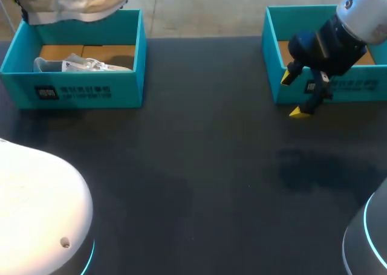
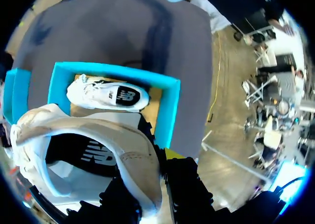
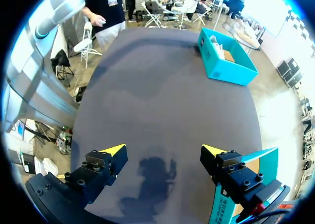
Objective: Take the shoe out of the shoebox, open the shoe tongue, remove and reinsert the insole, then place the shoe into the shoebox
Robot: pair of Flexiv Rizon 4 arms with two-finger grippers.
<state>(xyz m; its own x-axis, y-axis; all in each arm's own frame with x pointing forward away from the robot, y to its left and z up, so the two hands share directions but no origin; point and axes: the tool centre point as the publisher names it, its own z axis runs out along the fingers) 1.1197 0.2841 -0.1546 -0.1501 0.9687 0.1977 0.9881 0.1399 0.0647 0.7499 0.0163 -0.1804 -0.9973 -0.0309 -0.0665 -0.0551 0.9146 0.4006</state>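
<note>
A cream shoe hangs above the back edge of the left teal shoebox. In the left wrist view my left gripper is shut on the collar wall of this shoe, with its dark inside facing the camera. A second white shoe lies inside that box on the cardboard floor, seen under the held shoe as the white shoe. My right gripper stands open and empty over the front wall of the right teal box. Its yellow fingertips are far apart above bare tabletop.
The dark table stretches between the two boxes. White rounded arm bases sit at the near left and near right corners. The right box shows a cardboard floor and no shoe.
</note>
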